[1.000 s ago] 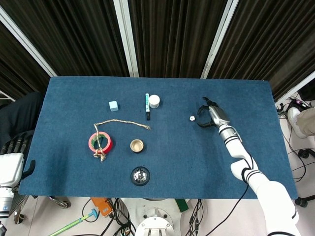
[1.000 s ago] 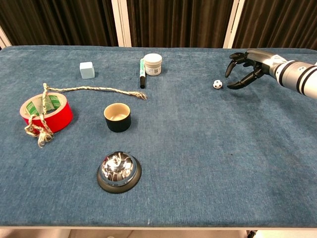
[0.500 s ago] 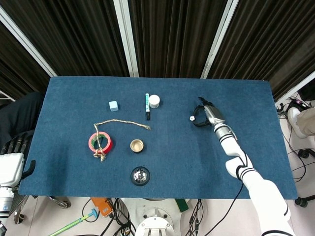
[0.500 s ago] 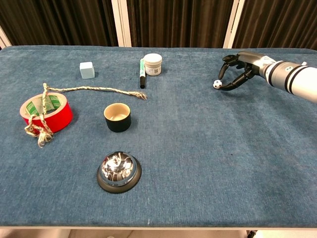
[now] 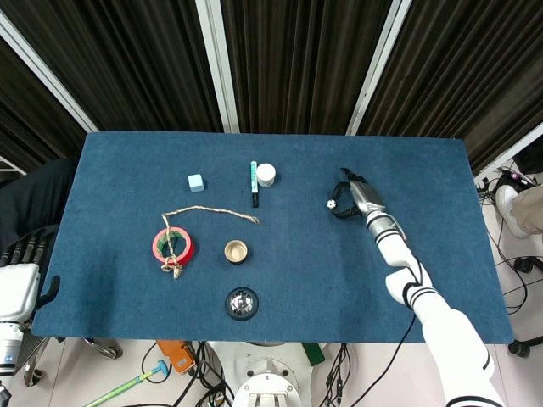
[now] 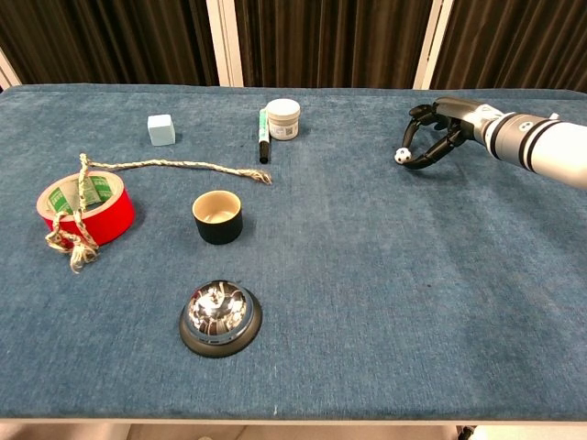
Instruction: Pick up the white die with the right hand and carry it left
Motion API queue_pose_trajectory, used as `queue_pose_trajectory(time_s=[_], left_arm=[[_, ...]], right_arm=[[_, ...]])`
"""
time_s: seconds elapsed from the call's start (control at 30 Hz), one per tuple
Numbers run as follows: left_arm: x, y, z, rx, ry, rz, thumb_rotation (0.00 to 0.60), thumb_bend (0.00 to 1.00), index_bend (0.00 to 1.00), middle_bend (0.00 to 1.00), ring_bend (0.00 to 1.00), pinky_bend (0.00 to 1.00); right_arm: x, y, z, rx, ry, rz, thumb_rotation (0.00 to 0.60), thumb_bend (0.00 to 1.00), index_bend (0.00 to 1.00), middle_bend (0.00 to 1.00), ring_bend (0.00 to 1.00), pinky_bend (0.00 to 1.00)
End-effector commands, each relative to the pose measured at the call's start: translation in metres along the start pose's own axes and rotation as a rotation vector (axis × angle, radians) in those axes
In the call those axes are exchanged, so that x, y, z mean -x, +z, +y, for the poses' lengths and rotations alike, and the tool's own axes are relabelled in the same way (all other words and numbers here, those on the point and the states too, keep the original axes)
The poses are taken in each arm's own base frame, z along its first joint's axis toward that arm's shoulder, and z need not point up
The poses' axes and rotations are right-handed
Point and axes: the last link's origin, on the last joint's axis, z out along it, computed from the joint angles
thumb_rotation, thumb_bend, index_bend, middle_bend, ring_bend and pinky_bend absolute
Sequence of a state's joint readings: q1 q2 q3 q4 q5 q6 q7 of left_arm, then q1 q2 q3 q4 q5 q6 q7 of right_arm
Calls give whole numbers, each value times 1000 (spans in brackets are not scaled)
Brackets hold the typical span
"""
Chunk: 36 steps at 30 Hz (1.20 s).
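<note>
One small white die [image 6: 401,156] with dark pips, sitting on the fuzzy blue cloth of the table [image 6: 385,302] toward the far right. Right hand [image 6: 433,136] curled round it from the right, dark fingers [image 6: 415,126] arched above and below; whether actually gripping or merely cupping, cannot tell. Left hand [image 5: 25,251] parked off the table's left edge, dark fingers only partly seen, state unclear. Over on the left: glossy red tape roll [image 6: 84,207] with a green inner label, writing too small to read, and frayed twine [image 6: 165,166] looped through it. Pale blue cube [image 6: 161,129], green marker [image 6: 262,134], white lidded jar [image 6: 282,118], dark cup [image 6: 217,216] with a cream inside, shiny chrome bell [image 6: 219,316].
</note>
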<state>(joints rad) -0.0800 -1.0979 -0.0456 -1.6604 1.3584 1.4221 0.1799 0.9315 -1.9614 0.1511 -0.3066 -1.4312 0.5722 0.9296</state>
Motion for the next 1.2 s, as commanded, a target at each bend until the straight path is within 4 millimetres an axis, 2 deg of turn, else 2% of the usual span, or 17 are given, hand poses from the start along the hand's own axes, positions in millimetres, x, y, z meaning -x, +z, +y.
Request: queue_pose_trajectory(time_s=[0.03, 0.23, 0.47, 0.57, 0.7, 0.87, 1.2], left_arm=[[0, -1, 1, 1, -1, 0, 600, 417, 37, 0, 12, 95], [0, 0, 1, 3, 4, 1, 600, 416, 38, 0, 12, 95], [0, -1, 0, -1, -5, -1, 600, 417, 38, 0, 12, 95], [0, -1, 0, 2, -2, 1, 600, 417, 38, 0, 12, 95], [0, -1, -1, -7, -10, 5, 600, 417, 37, 0, 12, 95], [-1, -1, -1, -12, -16, 5, 600, 417, 38, 0, 12, 95], [-1, -2, -1, -13, -25, 4, 600, 417, 38, 0, 12, 95]], right_arm=[[1, 1, -1, 0, -5, -5, 600, 365, 554, 41, 96, 73], [2, 3, -4, 0, -5, -14, 600, 393, 580, 42, 96, 73], [3, 4, -7, -8, -1, -21, 600, 487, 623, 41, 96, 73], [1, 4, -9, -18, 4, -16, 600, 529, 648, 41, 96, 73], [-7, 6, -18, -58, 25, 11, 600, 537, 656, 41, 96, 74], [-17, 9, -43, -156, 26, 36, 600, 537, 660, 42, 96, 75], [-27, 5, -119, -381, 33, 57, 600, 539, 698, 41, 96, 76]])
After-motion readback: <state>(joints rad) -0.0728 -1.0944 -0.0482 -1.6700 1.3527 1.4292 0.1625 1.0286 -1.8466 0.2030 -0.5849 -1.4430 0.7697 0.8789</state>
